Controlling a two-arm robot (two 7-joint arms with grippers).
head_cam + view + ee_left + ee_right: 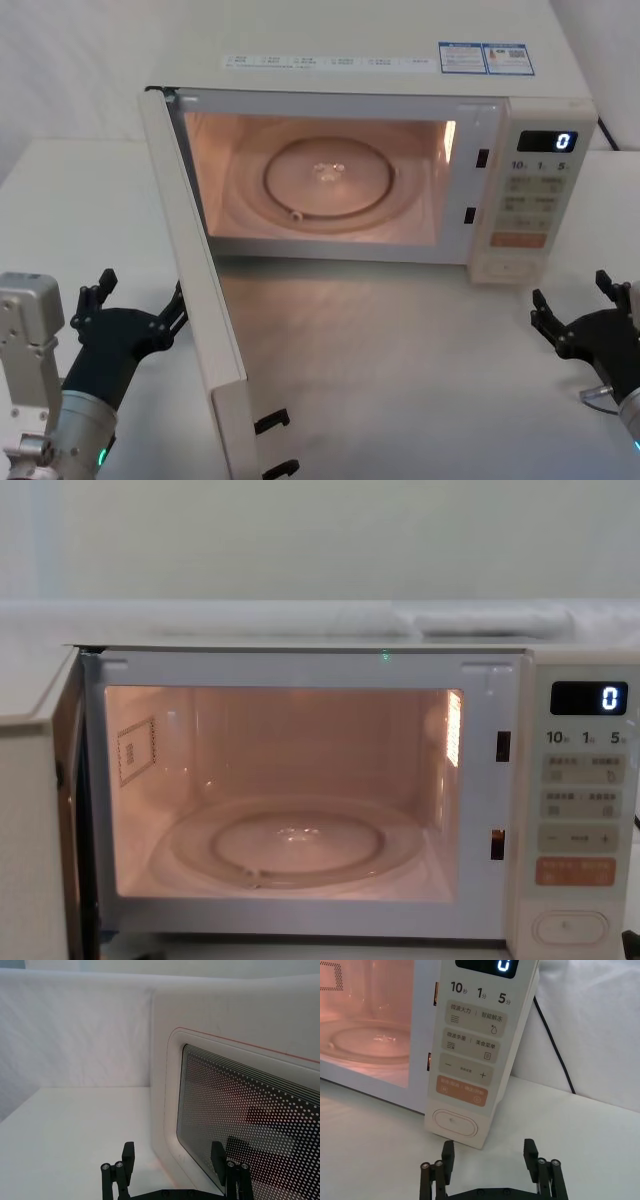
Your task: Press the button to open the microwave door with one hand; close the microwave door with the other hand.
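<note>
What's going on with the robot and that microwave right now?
Left gripper open, just outside the door's outer face. Right gripper open, low, short of the button. Door swung wide, microwave cavity lit. Nothing blocking the door's swing.

Black grippers (135, 310) — silver-grey wrists

One microwave (400, 150), two pincers (135, 310).

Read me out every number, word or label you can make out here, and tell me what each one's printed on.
"0": lit display atop the microwave's control strip.
"10", "1", "5": time keys under the display, each with a small character.
"−" and "+": adjust key.
Chinese labels on the beige keys and orange key: too small to read.
Stickers on the microwave's top: too small.
</note>
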